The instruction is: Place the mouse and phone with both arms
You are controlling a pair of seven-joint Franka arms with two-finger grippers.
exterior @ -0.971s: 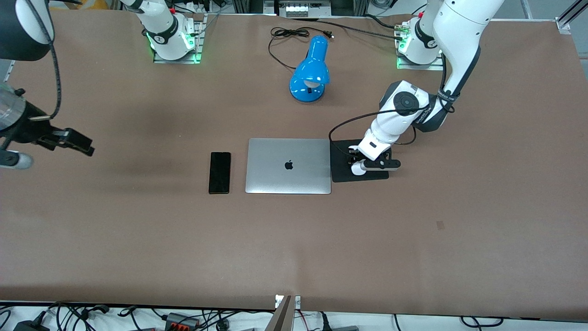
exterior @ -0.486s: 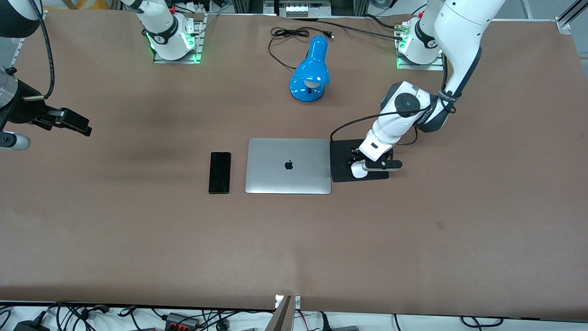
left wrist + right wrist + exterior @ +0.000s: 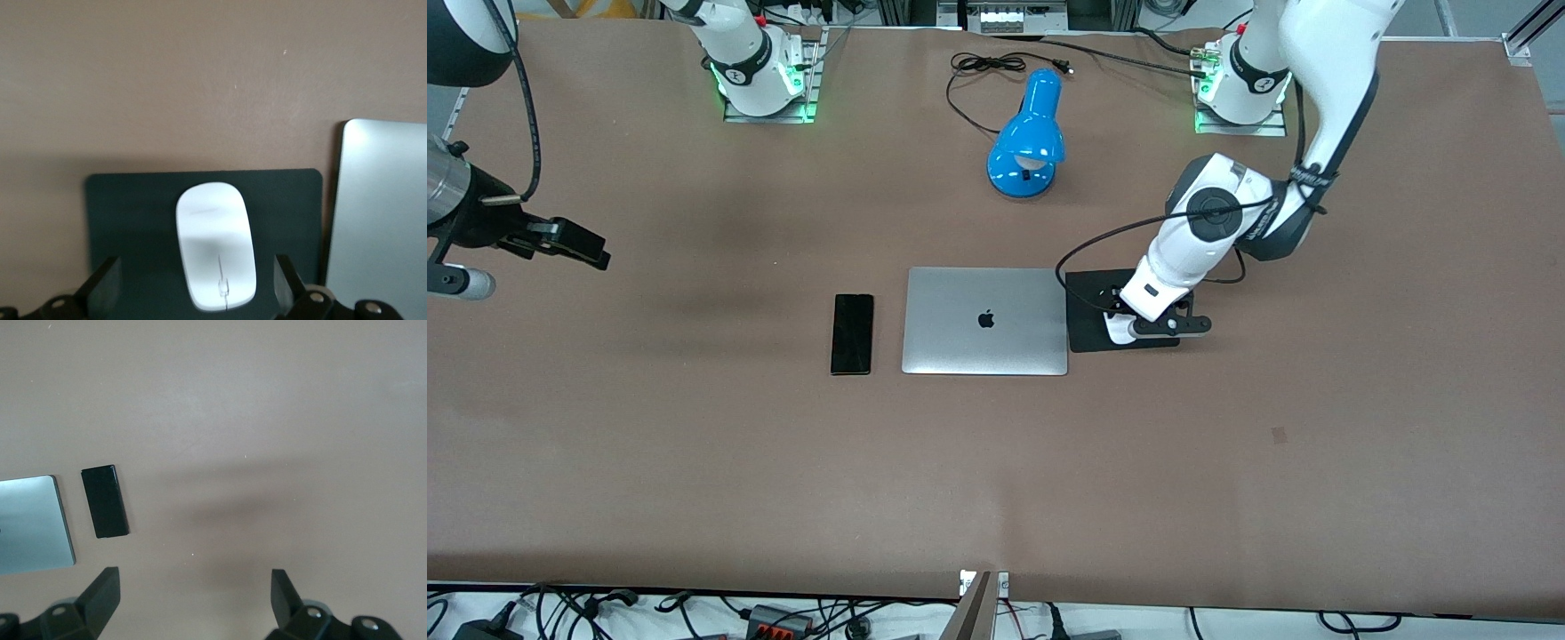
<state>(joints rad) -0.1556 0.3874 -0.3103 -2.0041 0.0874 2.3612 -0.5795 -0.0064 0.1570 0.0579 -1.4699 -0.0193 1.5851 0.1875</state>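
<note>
Both pincers higher than before.

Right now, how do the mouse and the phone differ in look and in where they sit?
The mouse is a white rounded oval; the phone is a flat black rectangle. The mouse lies on the black mat beside the laptop toward the left arm's end; the phone lies on the bare table beside the laptop toward the right arm's end. The open left gripper is above the mouse, clear of it; the open right gripper is away from the phone. Neither is gripped.
</note>
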